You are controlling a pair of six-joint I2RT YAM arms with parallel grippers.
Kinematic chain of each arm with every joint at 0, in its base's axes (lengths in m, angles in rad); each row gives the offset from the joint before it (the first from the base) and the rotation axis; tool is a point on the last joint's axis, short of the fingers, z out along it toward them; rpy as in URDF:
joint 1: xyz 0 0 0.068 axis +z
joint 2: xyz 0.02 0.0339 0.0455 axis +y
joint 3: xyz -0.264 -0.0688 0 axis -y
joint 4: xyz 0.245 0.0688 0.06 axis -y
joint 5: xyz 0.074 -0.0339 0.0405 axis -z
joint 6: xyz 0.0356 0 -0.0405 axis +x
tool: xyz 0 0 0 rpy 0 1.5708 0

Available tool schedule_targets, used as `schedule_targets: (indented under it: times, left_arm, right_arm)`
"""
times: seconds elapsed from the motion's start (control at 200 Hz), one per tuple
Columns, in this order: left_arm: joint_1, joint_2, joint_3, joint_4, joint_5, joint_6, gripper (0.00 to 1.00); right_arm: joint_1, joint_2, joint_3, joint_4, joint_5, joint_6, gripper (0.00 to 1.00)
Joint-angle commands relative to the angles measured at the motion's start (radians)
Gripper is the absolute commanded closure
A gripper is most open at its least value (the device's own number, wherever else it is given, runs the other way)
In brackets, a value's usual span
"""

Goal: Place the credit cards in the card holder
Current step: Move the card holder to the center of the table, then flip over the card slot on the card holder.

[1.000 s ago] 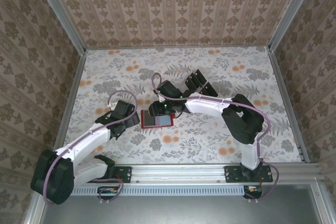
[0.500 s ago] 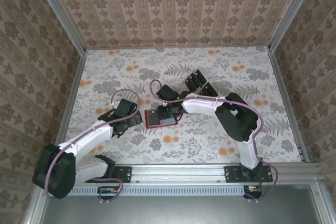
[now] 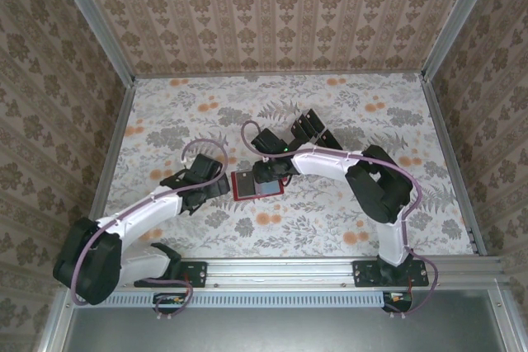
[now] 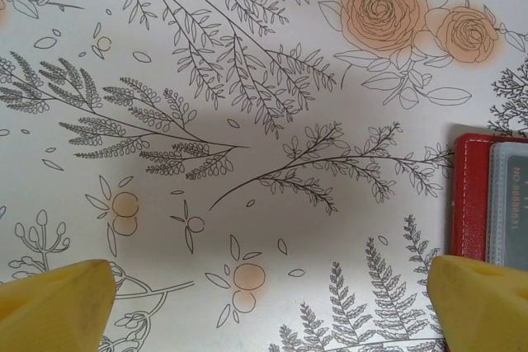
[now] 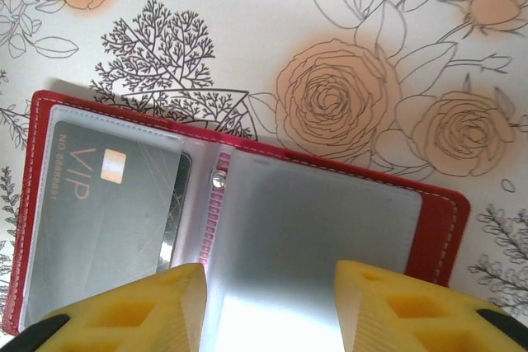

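The wallet (image 3: 244, 187) lies open and flat on the floral desk (image 3: 330, 224). The right pincer (image 3: 266, 174) hangs over its far edge, and the left pincer (image 3: 216, 187) sits just beside its left edge. Dark cards (image 3: 310, 129) stand farther back.

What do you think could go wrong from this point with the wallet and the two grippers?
1. The card holder lies open and loose on the table. The left gripper is open beside it rather than pinning it, so a push may slide it.
2. The right gripper straddles a clear sleeve. Whether it grips anything is unclear, and it may snag that sleeve and lift the card holder.
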Motion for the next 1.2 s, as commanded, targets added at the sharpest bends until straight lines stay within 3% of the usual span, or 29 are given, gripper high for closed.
schedule_targets:
  times: [0.0, 0.72, 1.195]
  left_arm:
    - [-0.009, 0.009, 0.030, 0.010, 0.000, 0.006, 0.00]
    - [-0.066, 0.058, 0.045, 0.046, 0.003, -0.007, 0.00]
    - [-0.088, 0.083, 0.050, 0.059, -0.002, -0.016, 0.00]
  right_arm:
    - [-0.008, -0.048, -0.020, -0.035, 0.045, -0.017, 0.55]
    - [-0.045, -0.032, -0.087, 0.055, -0.056, -0.006, 0.56]
    - [-0.044, -0.097, -0.095, 0.071, -0.046, -0.006, 0.56]
